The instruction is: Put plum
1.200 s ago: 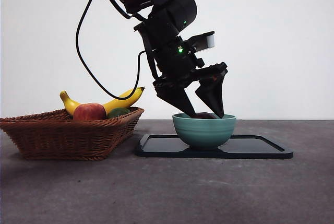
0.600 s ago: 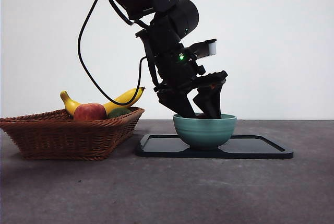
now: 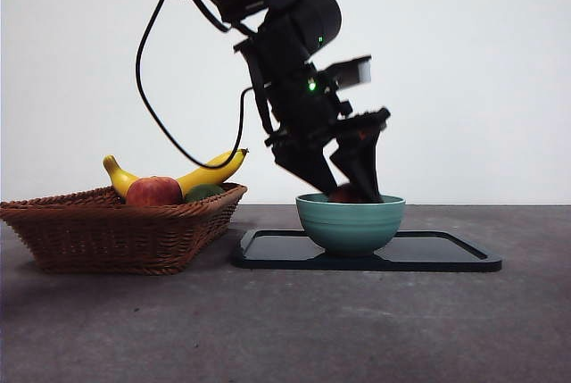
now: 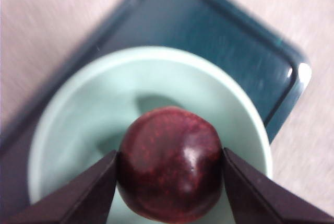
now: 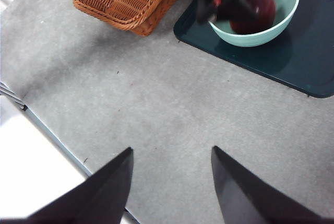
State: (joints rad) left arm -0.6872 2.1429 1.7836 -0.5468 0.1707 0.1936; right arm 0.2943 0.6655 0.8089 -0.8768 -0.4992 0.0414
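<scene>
1. Plum [image 4: 169, 164]: one is counted, dark maroon and glossy, pinched between the two black jaws of the left gripper [image 4: 169, 182]; it is seen low in the centre of the left wrist frame, inside the rim of the bowl [image 4: 78, 93].
2. One pale green bowl is counted, seated on one dark tray [image 3: 446, 253] at the lower centre-right of the front frame.
3. One wicker basket [image 3: 107, 231] is placed at the lower left of the front frame, apart from the tray; in it one banana [image 3: 210, 171], one red-and-yellow fruit [image 3: 153, 191] and one green fruit [image 3: 203, 192] are counted.
4. Two grippers are counted: the left one is lowered into the bowl from the upper centre of the front frame, and the right gripper [image 5: 172, 182] is held spread and empty over the bare grey table [image 5: 156, 109].
5. In the front view only the top of the plum is shown above the bowl's rim, between the jaw tips.
6. Whether the plum touches the bowl's floor cannot be told.
7. The green fruit is mostly hidden behind the basket's wall.
</scene>
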